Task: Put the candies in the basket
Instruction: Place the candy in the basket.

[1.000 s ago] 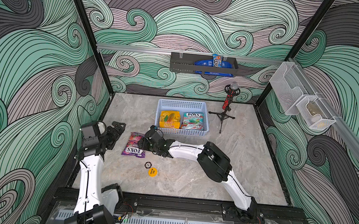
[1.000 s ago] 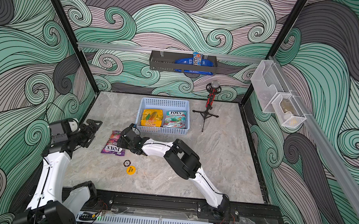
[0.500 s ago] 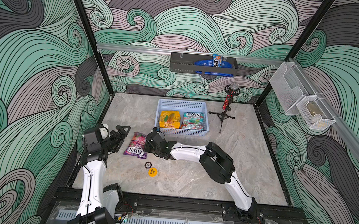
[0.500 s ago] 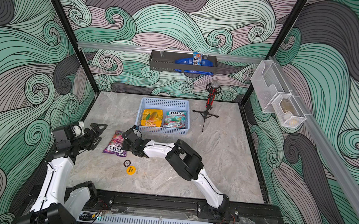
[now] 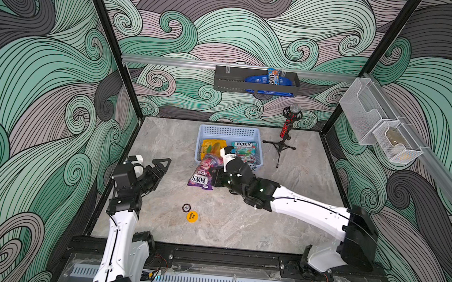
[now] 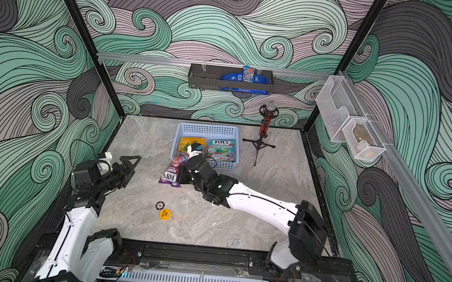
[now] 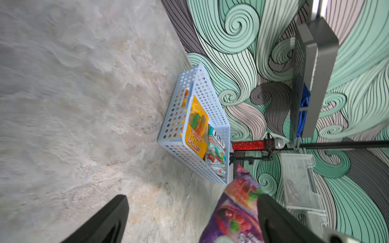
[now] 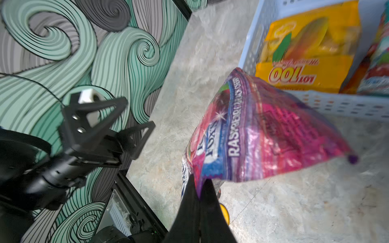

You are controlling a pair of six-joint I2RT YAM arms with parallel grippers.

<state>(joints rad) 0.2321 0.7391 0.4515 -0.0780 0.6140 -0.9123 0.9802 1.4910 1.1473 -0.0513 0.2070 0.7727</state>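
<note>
The right tool (image 8: 199, 185) is clamped tight on one edge of the glossy purple FOX'S Berries candy bag (image 5: 204, 173), holding it up off the grey marbled desk (image 5: 239, 226). Just beyond that tool stands the light blue perforated plastic basket (image 5: 229, 132), with a yellow "100" bag (image 5: 212, 146) and a teal FOX'S Mint bag (image 5: 245, 150) inside. The purple bag's far end reaches the basket's near wall. The left tool (image 5: 162, 166), well apart from the bag, gapes wide and empty.

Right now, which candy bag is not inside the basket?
The purple FOX'S bag, pinched by the right fingers; the yellow bag and teal bag lie inside the basket.
</note>
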